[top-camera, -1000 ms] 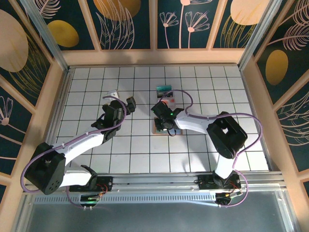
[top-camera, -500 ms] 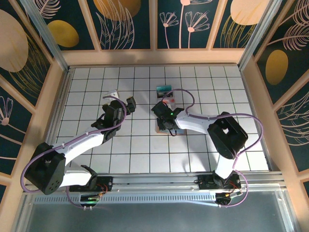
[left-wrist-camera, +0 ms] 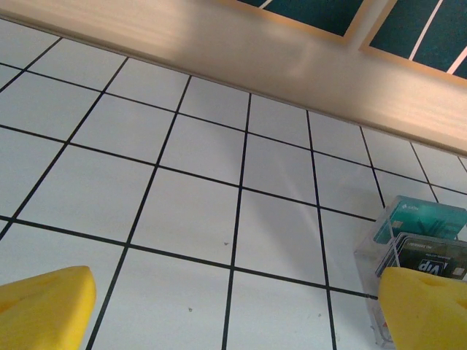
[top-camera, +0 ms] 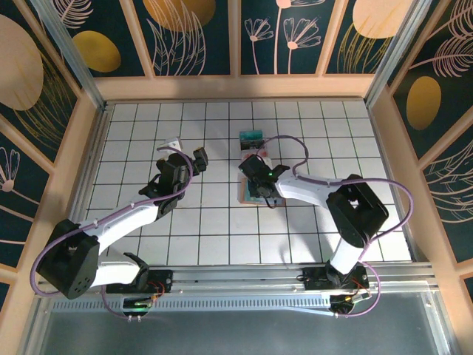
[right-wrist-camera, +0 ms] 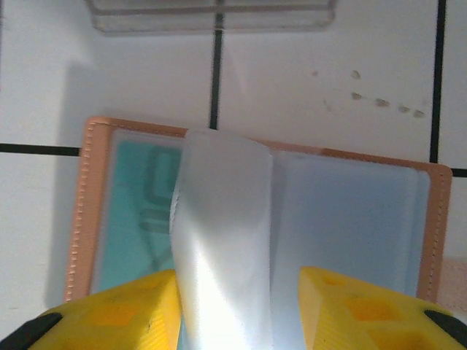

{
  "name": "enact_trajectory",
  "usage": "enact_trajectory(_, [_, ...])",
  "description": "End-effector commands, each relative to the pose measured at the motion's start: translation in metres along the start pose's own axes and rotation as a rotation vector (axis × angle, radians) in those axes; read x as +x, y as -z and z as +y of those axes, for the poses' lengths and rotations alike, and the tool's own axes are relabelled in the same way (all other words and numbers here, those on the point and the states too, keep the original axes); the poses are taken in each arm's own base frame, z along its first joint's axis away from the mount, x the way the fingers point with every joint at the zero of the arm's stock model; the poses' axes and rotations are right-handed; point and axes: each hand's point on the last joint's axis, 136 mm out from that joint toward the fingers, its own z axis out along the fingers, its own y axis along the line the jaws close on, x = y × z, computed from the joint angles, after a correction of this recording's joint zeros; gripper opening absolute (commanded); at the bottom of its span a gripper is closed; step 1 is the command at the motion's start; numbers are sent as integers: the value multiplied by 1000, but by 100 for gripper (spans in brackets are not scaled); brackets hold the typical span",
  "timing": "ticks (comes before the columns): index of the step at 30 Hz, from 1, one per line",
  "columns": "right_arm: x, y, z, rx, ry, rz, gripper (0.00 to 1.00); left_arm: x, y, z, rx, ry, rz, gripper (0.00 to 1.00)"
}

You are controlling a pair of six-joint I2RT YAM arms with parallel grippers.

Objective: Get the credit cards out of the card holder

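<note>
The card holder (right-wrist-camera: 87,219) lies open on the tiles, tan rim round blue-grey sleeves, and it also shows under my right arm (top-camera: 244,197). A teal credit card (right-wrist-camera: 139,211) sits in its left pocket. One clear sleeve page (right-wrist-camera: 222,240) stands up between the fingers of my right gripper (right-wrist-camera: 237,313). The page touches the left finger and a gap is left at the right one, so the jaws are open. My right gripper (top-camera: 259,180) hovers right over the holder. Left of it, my left gripper (top-camera: 186,153) is wide open over bare tiles (left-wrist-camera: 233,313).
A clear stand (left-wrist-camera: 368,251) just beyond the holder carries a teal card (left-wrist-camera: 419,217) and a dark card (left-wrist-camera: 430,257); the teal one (top-camera: 252,136) shows from above too, with a pale card with red (top-camera: 259,154) below it. A wooden wall (top-camera: 236,87) rims the tiled floor.
My right gripper's jaws have spread wider and it has shifted slightly to the right and toward the far side over the holder. The left arm has stayed still.
</note>
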Motion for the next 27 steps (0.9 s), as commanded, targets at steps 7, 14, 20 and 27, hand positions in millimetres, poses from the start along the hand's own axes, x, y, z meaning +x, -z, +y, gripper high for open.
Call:
enact_trajectory(7, [0, 12, -30, 49, -77, -19, 46, -13, 3, -1, -1, -7, -22, 99])
enact_trajectory(14, [8, 3, -43, 55, -106, 7, 45, -11, 2, -5, 17, -25, -8, 99])
enact_trajectory(20, [16, -7, -48, 20, -138, 32, 44, -8, 1, -6, 24, -22, 0, 99])
enact_trajectory(27, [19, -21, -37, -62, -116, 62, 34, -7, 0, -7, 31, -21, 4, 99])
